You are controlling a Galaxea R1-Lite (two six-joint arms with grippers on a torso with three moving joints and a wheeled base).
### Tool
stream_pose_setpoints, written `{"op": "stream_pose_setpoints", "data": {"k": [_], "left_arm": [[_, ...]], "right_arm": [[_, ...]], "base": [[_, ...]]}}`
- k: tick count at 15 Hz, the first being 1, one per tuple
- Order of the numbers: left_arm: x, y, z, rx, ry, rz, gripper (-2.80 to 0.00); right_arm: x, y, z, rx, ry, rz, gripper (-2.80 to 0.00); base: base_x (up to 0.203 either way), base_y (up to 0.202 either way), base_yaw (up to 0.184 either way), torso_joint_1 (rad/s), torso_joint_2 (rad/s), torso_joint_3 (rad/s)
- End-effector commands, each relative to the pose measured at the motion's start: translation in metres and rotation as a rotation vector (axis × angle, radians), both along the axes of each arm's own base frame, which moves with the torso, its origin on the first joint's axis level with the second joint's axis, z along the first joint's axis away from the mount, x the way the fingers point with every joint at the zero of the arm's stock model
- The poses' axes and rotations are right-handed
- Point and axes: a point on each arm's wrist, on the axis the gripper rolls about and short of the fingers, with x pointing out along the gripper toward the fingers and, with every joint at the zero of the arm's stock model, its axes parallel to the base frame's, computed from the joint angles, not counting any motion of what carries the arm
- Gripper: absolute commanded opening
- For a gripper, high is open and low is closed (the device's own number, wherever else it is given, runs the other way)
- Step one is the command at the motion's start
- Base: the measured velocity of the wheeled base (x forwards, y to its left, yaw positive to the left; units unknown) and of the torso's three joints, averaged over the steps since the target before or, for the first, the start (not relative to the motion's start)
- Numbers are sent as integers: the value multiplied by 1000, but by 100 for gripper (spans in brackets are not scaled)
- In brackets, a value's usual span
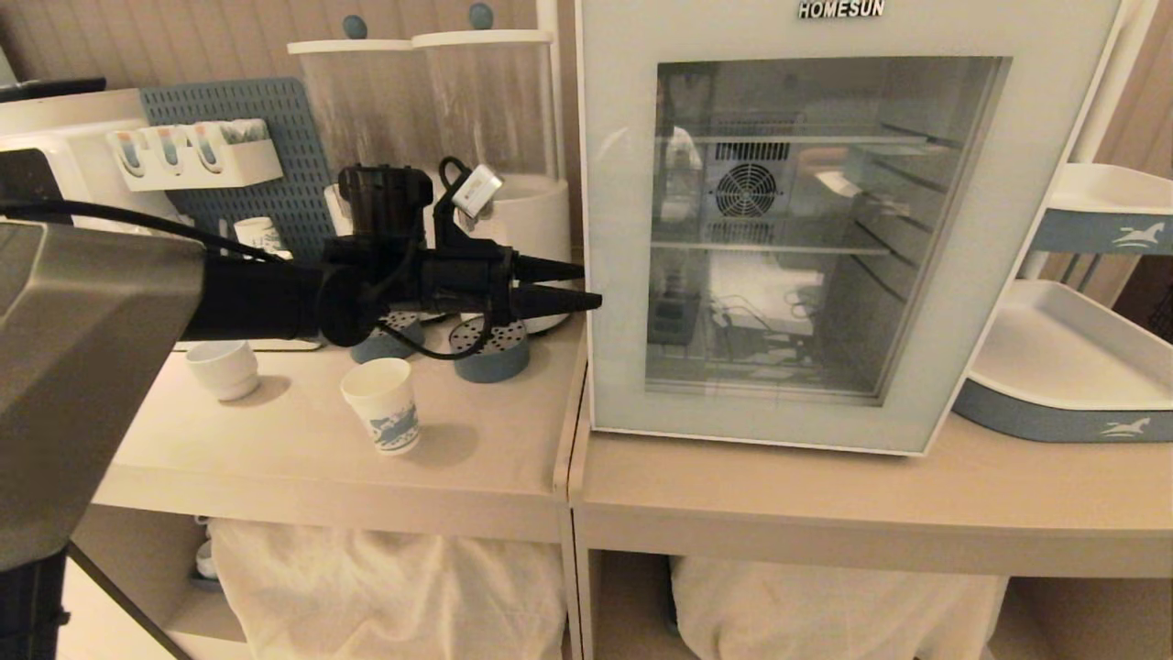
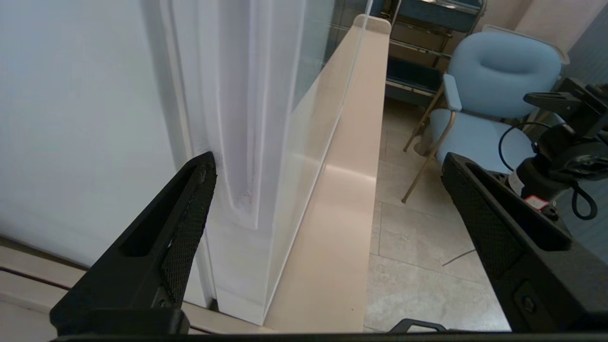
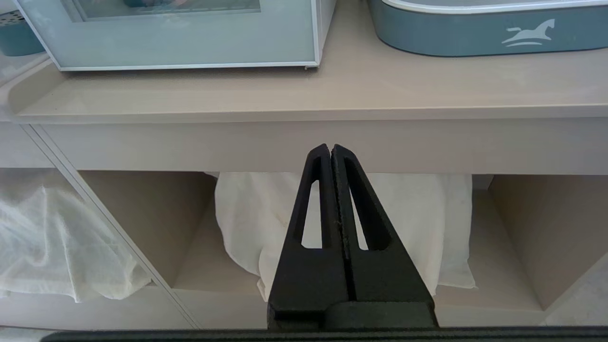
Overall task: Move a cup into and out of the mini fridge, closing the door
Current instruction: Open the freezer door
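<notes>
While the mini fridge (image 1: 779, 229) is standing on the right-hand counter (image 1: 825, 504) with the door (image 1: 623, 275) shut flat against its body, no cup is being shown on the wire shelves behind the glass pane. The fridge's lower front edge (image 3: 180, 42) is also being shown in the right wrist view, beside a blue-sided tray (image 3: 475, 33) set on the same counter. The left arm is being held level across the left-hand counter (image 1: 302, 449), and the left hand (image 1: 566, 284) is being held wide open and empty, its fingertips just beside the door's left edge; in the left wrist view that edge (image 2: 247, 142) is lying between the spread fingers (image 2: 190, 213). Whether the fingers are touching the frame cannot be told. The right hand (image 3: 331, 151) is being held fully closed on nothing, below the counter's front edge and before a white cloth (image 3: 256, 223) on the shelf underneath. The cup (image 1: 383, 403) is being left upright on the left-hand counter, well apart from the fridge, with a plain white rounded cup (image 1: 224, 368) near it.
</notes>
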Motion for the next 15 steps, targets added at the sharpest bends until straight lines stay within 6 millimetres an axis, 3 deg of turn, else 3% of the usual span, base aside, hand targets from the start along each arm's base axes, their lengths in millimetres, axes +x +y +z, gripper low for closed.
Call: {"op": "stream_pose_setpoints", "data": {"k": [1, 10, 15], "left_arm": [[0, -3, -1, -1, -1, -14, 0], [-5, -11, -13, 9, 68, -45, 0], [-34, -5, 12, -14, 103, -119, 0]], "right_arm": [[0, 0, 0, 0, 1, 1, -280], [0, 0, 0, -1, 3, -1, -280], [0, 0, 0, -1, 4, -1, -280]], "base": [[0, 0, 0, 0, 0, 0], [0, 0, 0, 0, 0, 0], [0, 0, 0, 0, 0, 0]]}}
